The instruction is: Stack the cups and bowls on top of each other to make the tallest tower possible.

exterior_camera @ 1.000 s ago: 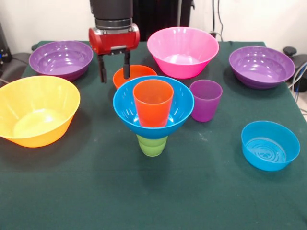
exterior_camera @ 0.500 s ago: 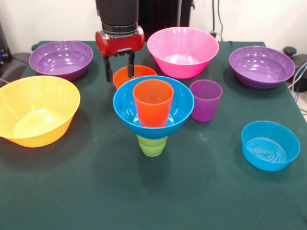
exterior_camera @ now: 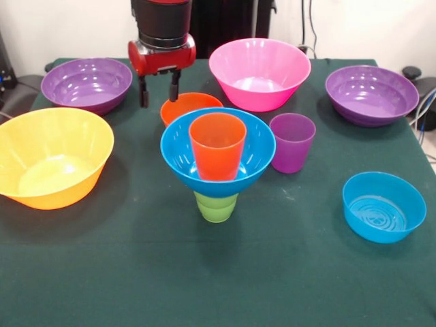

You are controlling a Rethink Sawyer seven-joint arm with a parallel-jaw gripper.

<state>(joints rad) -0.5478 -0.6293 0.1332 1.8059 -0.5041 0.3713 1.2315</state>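
The tower stands mid-table: a green cup (exterior_camera: 216, 206) bears the medium blue bowl (exterior_camera: 178, 160), and an orange cup (exterior_camera: 217, 146) stands in that bowl. The small orange bowl (exterior_camera: 185, 106) sits on the cloth just behind the tower. My gripper (exterior_camera: 159, 92) hangs open and empty above the orange bowl's far left rim. A purple cup (exterior_camera: 291, 142) stands to the right of the tower. The small shallow blue bowl (exterior_camera: 383, 206) lies at the right front.
A large yellow-orange bowl (exterior_camera: 51, 157) sits at the left, a large pink bowl (exterior_camera: 259, 72) at the back middle, and wide purple bowls at the back left (exterior_camera: 86, 84) and back right (exterior_camera: 371, 94). The green cloth (exterior_camera: 204, 272) covers the table.
My gripper has risen and drawn back a little from the small orange bowl, still open. The cups and bowls have not moved.
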